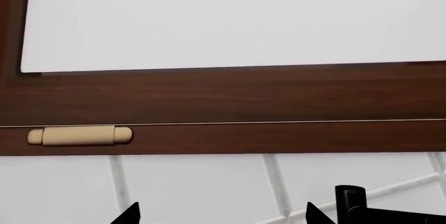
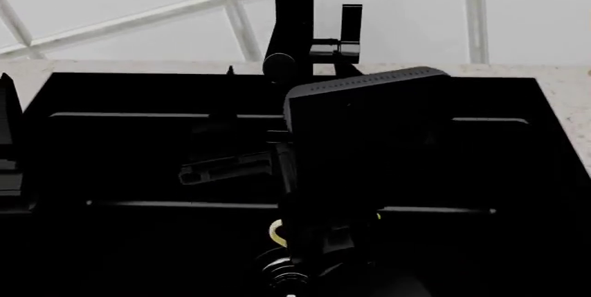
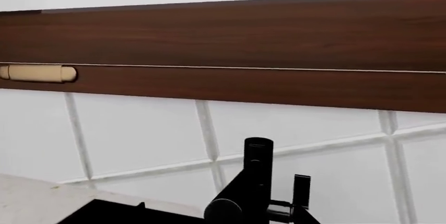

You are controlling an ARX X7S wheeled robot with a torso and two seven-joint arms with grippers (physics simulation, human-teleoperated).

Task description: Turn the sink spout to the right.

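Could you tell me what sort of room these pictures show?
Most likely a kitchen. A black sink sits in a pale stone counter, with a black faucet against a white tiled wall. Above it run dark wood cabinets with a cream handle.

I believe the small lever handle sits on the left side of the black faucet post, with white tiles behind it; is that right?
Not quite: the lever handle sits on the right side of the sink spout post, not the left. The head view shows this, and the right wrist view agrees. The white tiles behind it are as you say.
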